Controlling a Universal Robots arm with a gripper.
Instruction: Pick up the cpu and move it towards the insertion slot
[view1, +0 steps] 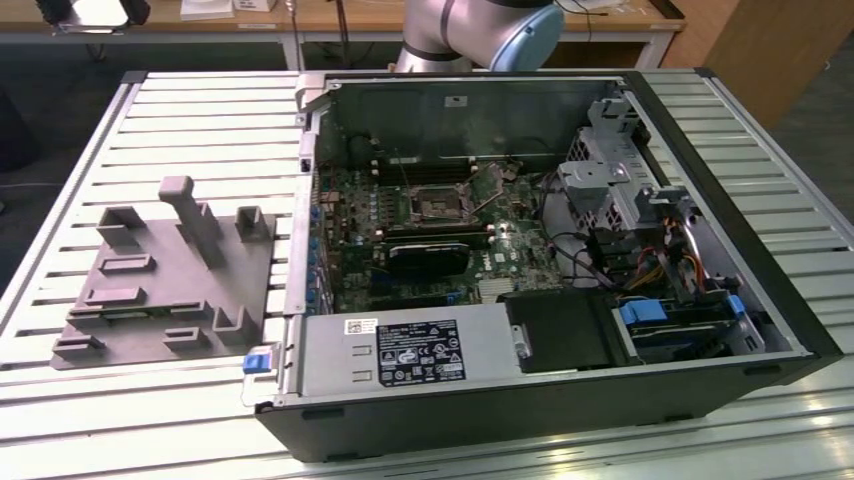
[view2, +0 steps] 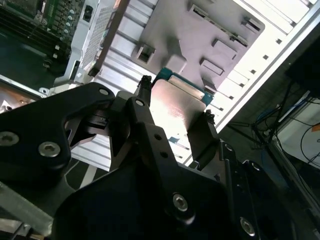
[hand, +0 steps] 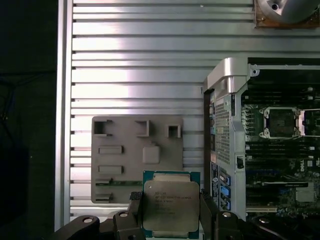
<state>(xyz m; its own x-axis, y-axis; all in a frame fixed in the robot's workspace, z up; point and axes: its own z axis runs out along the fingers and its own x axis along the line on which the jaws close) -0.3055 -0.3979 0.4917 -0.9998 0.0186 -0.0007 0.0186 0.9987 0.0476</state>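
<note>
Holding the cpu (hand: 171, 206) edge-on between wide-set fingers (hand: 207, 210), my gripper (hand: 171, 217) hangs over the grey fixture (hand: 120, 150), well apart from the insertion slot (hand: 280, 122). Such a thin-edge grip could, I judge, slip and tilt the chip.

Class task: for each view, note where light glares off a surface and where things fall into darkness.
In the second wrist view, glare washes out the metal top of the cpu, while the gripper is nearly black. In the first wrist view, bright bands streak the slatted table, and the cpu is evenly lit. In the exterior view, the computer case is dark at the near side.
</note>
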